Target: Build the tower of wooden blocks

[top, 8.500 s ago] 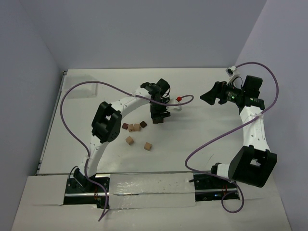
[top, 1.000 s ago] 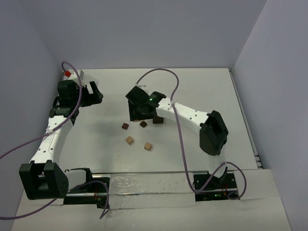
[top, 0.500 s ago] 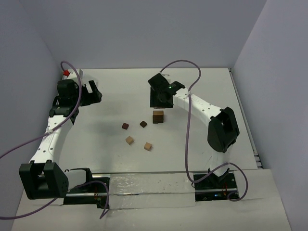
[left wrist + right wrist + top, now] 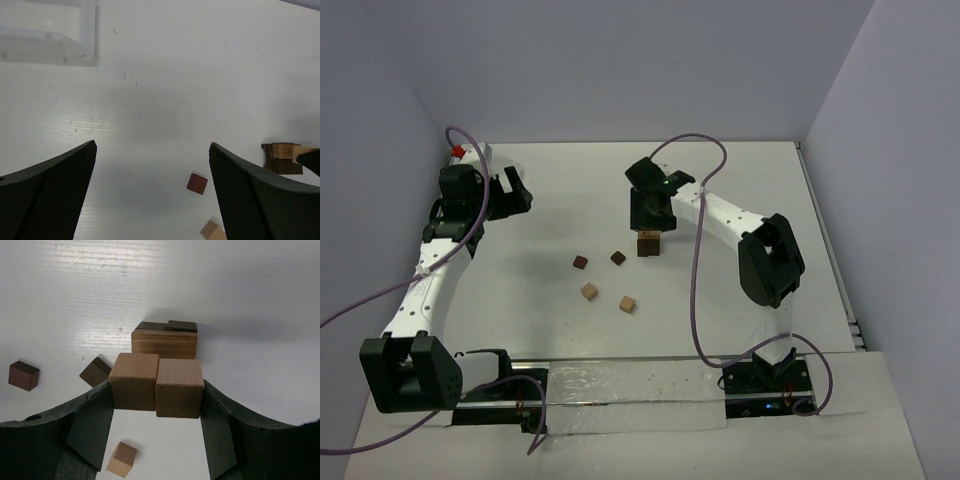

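Note:
My right gripper [image 4: 156, 390] is shut on two light tan wood blocks [image 4: 134, 381] held side by side between its fingers. They hang just above the tower [image 4: 164, 342], a small stack with a tan layer over dark cubes. In the top view that gripper [image 4: 650, 222] sits directly over the tower [image 4: 648, 244]. Loose cubes lie to the left: two dark ones [image 4: 580, 262] [image 4: 617, 257] and two tan ones [image 4: 588, 290] [image 4: 627, 303]. My left gripper [image 4: 515, 190] stands open far to the left, nothing between its fingers [image 4: 265, 195].
A clear plastic container [image 4: 50, 45] lies at the upper left of the left wrist view. That view also catches a dark reddish cube [image 4: 197, 183], a tan cube [image 4: 212, 230] and the tower [image 4: 281, 157]. Purple cables loop over both arms.
My right gripper has carried the two tan cubes from the loose blocks rightward to over the tower, then come down a little closer to it. The left arm has moved up and far to the left, and its gripper has opened wider.

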You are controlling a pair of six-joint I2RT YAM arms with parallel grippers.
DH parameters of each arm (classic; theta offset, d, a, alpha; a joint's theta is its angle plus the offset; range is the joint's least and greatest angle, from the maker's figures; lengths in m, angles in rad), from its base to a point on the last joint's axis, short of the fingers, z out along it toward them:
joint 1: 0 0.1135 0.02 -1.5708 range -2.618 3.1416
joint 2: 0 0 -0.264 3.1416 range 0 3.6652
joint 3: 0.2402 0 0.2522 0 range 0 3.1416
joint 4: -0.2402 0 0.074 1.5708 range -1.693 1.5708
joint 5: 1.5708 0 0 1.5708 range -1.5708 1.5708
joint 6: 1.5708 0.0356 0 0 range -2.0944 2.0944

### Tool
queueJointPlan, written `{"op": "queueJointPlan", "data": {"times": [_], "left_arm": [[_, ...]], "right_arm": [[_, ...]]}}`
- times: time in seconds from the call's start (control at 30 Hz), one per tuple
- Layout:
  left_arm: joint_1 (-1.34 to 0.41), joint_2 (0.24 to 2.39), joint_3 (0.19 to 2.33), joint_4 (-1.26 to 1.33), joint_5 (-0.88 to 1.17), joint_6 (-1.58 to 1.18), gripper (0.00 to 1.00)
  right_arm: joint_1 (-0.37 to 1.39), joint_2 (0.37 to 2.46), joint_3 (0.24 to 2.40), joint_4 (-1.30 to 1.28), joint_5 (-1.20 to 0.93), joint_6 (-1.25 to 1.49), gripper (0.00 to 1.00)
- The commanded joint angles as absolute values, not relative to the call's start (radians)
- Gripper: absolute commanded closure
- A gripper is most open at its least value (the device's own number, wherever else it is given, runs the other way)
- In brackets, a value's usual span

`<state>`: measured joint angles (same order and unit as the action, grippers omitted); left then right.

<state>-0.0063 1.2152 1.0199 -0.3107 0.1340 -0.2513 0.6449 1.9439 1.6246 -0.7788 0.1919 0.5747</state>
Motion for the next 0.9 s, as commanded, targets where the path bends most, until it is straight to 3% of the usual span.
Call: {"op": "queueJointPlan", "data": {"times": [0.0,0.53,0.87], "left_arm": [[-0.002,1.215,1.058,-0.284,0.143,-0.261,0.01],[-0.002,1.231,1.060,-0.281,0.160,-0.262,0.01],[-0.002,1.230,1.065,-0.284,0.166,-0.262,0.01]], "right_arm": [[0.626,1.968,1.669,-0.768,0.189,0.580,0.59],[0.615,2.014,1.688,-0.769,0.163,0.574,0.55],[0.608,2.020,1.689,-0.762,0.158,0.561,0.46]]}}
